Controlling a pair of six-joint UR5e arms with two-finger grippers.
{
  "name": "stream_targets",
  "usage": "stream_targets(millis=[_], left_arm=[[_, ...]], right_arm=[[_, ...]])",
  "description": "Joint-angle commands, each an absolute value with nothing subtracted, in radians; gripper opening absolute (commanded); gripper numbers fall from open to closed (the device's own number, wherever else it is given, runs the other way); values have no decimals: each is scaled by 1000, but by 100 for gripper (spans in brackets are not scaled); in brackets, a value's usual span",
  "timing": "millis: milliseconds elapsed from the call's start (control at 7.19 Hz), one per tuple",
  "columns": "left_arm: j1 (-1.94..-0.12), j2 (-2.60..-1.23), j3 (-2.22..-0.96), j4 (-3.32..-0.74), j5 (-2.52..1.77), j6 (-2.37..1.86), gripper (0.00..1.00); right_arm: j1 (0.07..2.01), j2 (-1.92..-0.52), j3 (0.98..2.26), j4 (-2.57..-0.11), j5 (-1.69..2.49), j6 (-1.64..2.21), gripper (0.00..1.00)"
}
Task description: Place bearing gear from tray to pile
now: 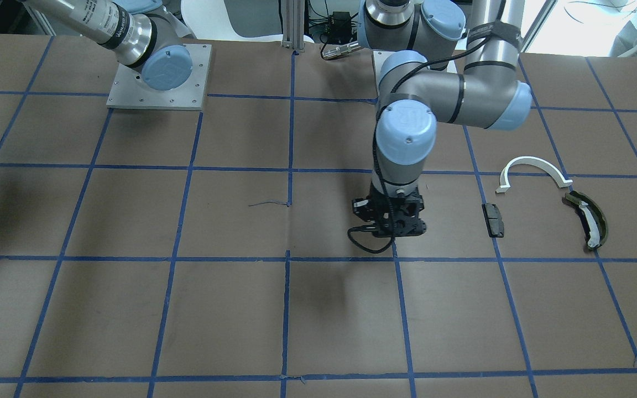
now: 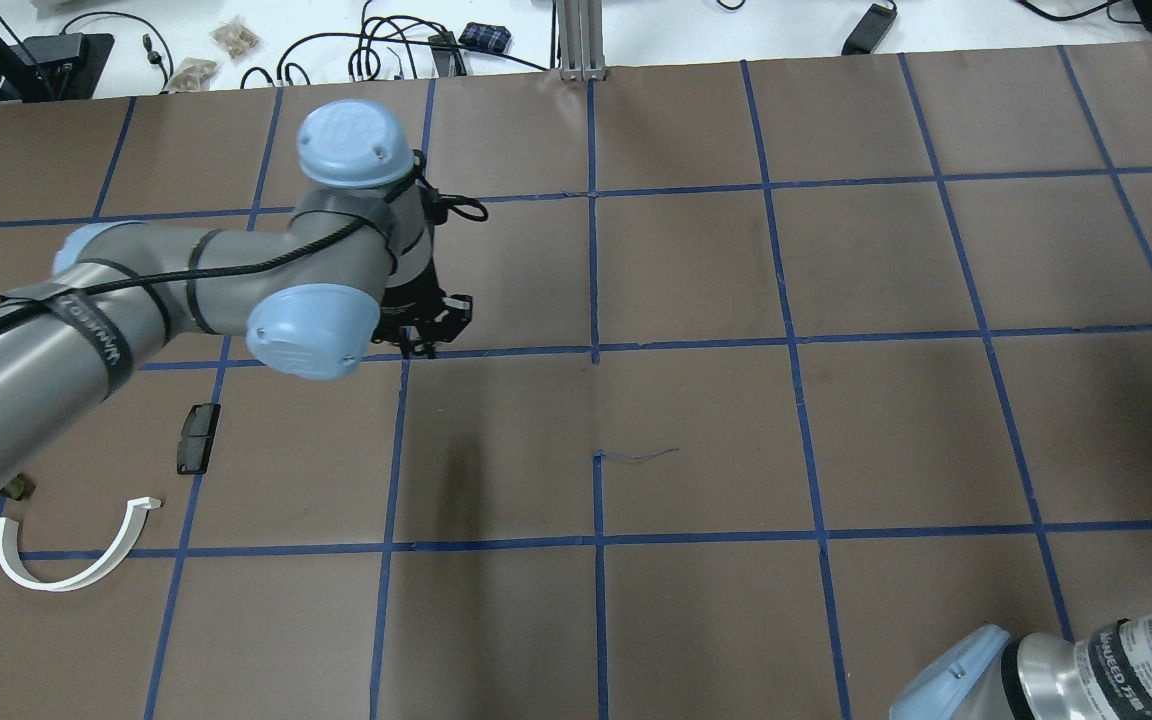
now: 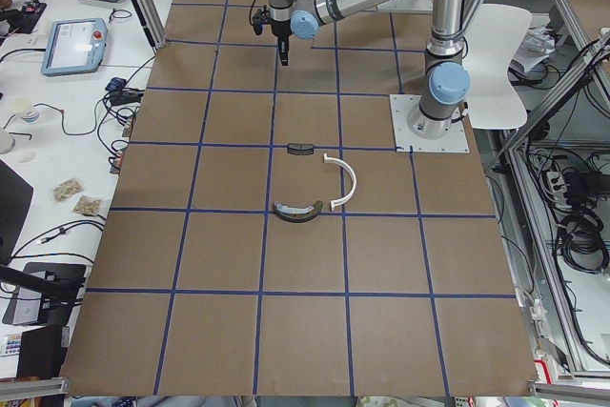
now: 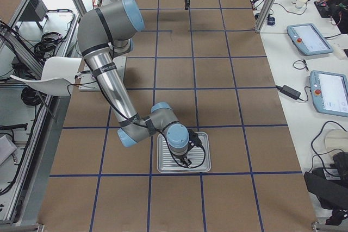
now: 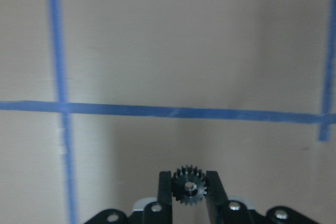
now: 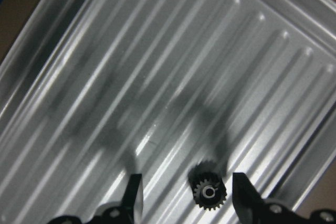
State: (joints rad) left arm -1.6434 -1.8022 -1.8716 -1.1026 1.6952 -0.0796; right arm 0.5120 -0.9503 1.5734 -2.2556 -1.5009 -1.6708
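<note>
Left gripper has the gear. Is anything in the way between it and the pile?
Nothing visible. Only bare table lies between the left gripper, shut on the gear, and the black block, the nearest part of the pile; the white arc and olive piece lie beyond it.

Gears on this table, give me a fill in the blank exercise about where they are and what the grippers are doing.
The left gripper is shut on one gear; a second gear lies on the ribbed metal ____.
In the right wrist view, the fingers of the right gripper flank that second gear and stand ____.
The pile holds ____ parts: a white half-ring, a black block and an olive-green curved piece.
Missing words: tray; open; three.
</note>
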Motion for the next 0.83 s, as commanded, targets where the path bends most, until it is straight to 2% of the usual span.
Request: stream_targets(millis=[0, 139, 278, 417, 557, 696], left_arm=[[-1380, -1737, -1930, -1086, 1720, 241, 0], [-1306, -1726, -1962, -1082, 1721, 323, 0], [-1166, -1724, -2026, -1004, 1717, 453, 0], [-982, -1738, -2096, -920, 1631, 609, 0], [-897, -1768, -2126, -790, 1593, 720, 0], [-884, -1770, -2146, -775, 1592, 738, 0]], right_arm=[[512, -933, 1554, -2270, -1496, -1675, 64], [512, -922, 1543, -2270, -1496, -1678, 63], [512, -922, 1537, -2270, -1497, -1672, 62], [512, -922, 1539, -2270, -1497, -1667, 58], [512, -922, 1537, -2269, -1497, -1667, 47], [512, -920, 1540, -2270, -1499, -1677, 31]])
